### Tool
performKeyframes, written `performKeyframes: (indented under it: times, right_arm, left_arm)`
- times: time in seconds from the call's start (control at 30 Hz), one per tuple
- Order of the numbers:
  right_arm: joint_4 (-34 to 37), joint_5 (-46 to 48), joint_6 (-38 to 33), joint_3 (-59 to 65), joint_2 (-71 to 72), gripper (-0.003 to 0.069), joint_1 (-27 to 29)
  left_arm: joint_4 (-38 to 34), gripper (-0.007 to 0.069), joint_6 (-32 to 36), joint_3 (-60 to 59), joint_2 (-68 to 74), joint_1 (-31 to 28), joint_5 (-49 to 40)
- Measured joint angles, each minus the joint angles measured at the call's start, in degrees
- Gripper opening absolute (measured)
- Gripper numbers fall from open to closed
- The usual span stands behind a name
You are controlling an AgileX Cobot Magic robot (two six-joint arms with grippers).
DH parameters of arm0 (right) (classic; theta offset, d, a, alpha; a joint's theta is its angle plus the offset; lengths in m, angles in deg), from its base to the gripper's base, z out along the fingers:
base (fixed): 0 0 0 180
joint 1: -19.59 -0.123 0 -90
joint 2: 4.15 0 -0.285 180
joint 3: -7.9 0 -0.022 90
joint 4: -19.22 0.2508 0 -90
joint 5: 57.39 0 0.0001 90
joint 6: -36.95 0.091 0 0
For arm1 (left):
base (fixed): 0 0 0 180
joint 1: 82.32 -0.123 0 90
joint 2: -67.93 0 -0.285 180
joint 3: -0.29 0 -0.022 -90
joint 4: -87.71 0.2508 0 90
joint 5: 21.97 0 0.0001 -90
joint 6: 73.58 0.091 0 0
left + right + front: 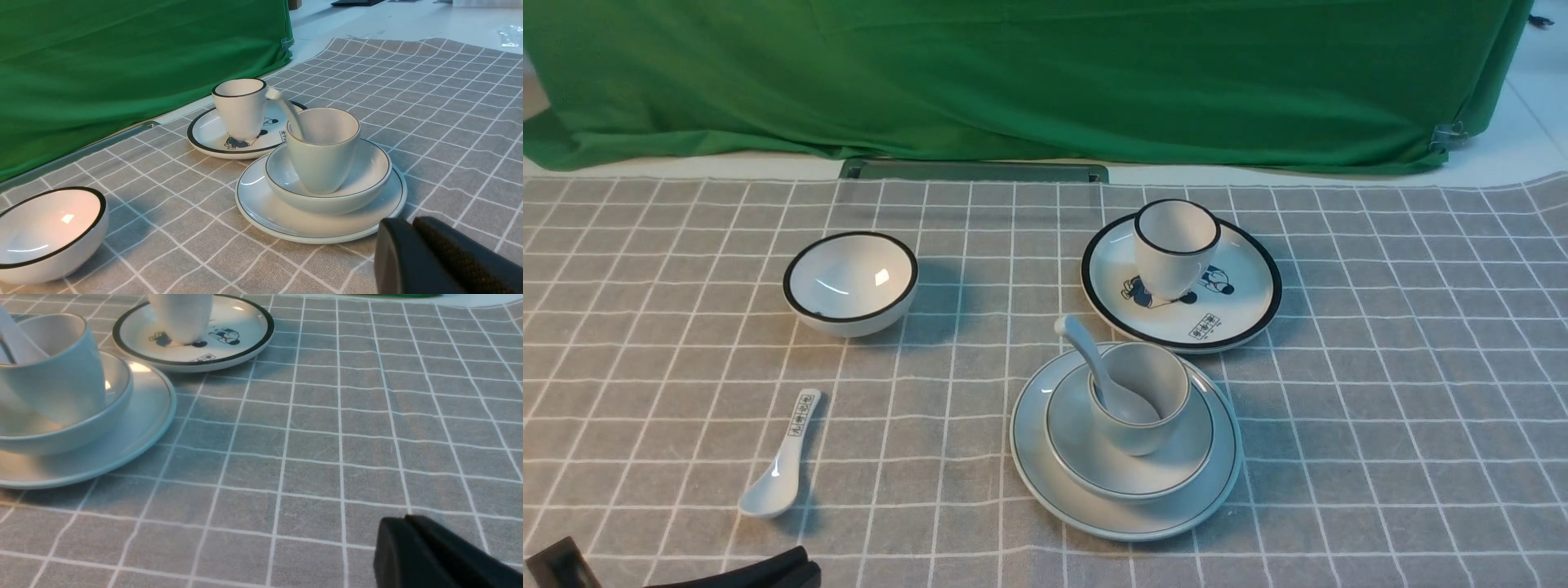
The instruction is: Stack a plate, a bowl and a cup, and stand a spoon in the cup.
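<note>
Stack complete on the checked cloth, both grippers clear of it.
Plate (1045, 482) carries the bowl (1086, 465); the cup (1147, 433) stands in the bowl, the spoon (1094, 363) leaning inside the cup. Left gripper (412, 228) and right gripper (404, 524) sit near the plate, fingers pressed together, holding nothing.

A black-rimmed white bowl (850, 282), a printed spoon (781, 465), and a black-rimmed cup (1175, 247) standing on a cartoon plate (1241, 298) sit on the checked tabletop (1405, 408).

A staged lab setup: green backdrop cloth (1029, 82) hangs behind a desk (1380, 392) under grey checked cloth.
</note>
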Motion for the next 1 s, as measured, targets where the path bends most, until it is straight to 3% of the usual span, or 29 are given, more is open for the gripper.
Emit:
performKeyframes:
  times: [0.3,0.4,0.47,0.57,0.7,0.87,1.0]
  right_arm:
    - [-0.07,0.0,0.0,0.0,0.0,0.0068,0.0]
    - [-0.07,0.0,0.0,0.0,0.0,0.0072,0.0]
    - [-0.13,0.0,0.0,0.0,0.0,0.0078,0.0]
    - [-0.13,0.0,0.0,0.0,0.0,0.0088,0.0]
    - [-0.13,0.0,0.0,0.0,0.0,0.0099,0.0]
    - [-0.13,0.03,0.0,0.02,0.07,0.011,0.0]
    - [-0.13,0.04,0.0,0.02,0.07,0.0123,0.0]
  left_arm:
    - [-2.36,0.0011,0.31,0.0,-0.34,-1.54,2.16]
    - [-4.76,0.0011,0.31,0.0,-2.13,-8.04,5.36]
    - [-4.59,0.0013,-0.45,0.0,-5.3,-16.58,4.53]
    - [-4.73,0.0013,-4.7,0.0,-10.6,-29.22,-0.32]
    - [-4.78,0.0013,-10.37,0.0,-18.18,-39.68,-11.59]
    - [-4.78,0.0013,-11.67,-0.05,-20.91,-44.93,-26.22]
    - [-4.78,0.0013,-11.67,-0.05,-20.91,-45.32,-27.22]
